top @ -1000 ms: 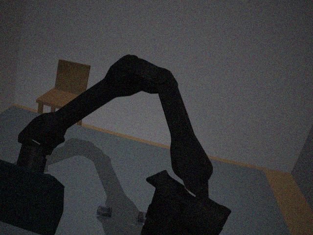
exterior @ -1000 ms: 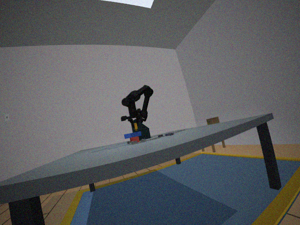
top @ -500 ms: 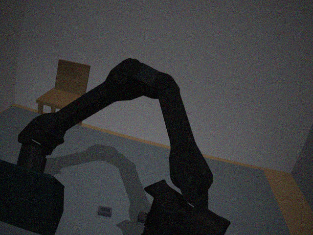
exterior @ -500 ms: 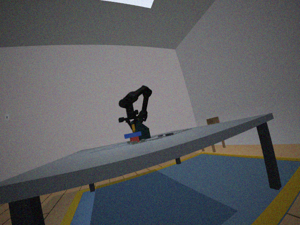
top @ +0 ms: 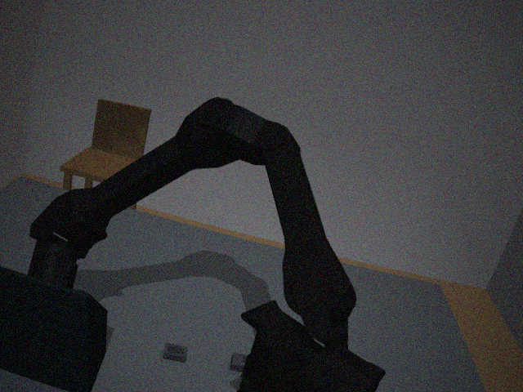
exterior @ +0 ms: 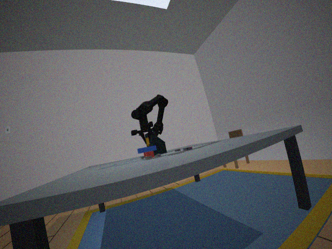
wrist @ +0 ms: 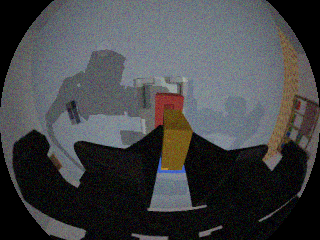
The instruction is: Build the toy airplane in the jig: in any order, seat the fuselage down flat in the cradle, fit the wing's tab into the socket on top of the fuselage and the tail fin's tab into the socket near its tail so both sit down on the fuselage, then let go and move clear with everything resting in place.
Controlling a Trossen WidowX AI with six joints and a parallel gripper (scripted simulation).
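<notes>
The red fuselage [exterior: 149, 154] [wrist: 162, 105] sits in the light grey cradle [wrist: 144, 80]; whether it is fully flat is too small to tell. The blue wing [exterior: 147, 149] [wrist: 172, 171] lies across its top. My gripper [exterior: 146, 137] [wrist: 171, 129] is shut on the yellow tail fin [exterior: 147, 141] [wrist: 175, 145], above the fuselage. In the wrist view the fin's far end is just beside the dark socket in the red top and hides part of the fuselage and wing. Whether its tab touches the socket cannot be told. In the top view the fingers are out of frame.
A small grey holder [top: 175, 352] [wrist: 73, 112] stands on the table, to the left in the wrist view. Another grey piece [top: 239, 361] is partly hidden by the arm. A chair [top: 122, 126] [exterior: 235, 133] stands beyond the table.
</notes>
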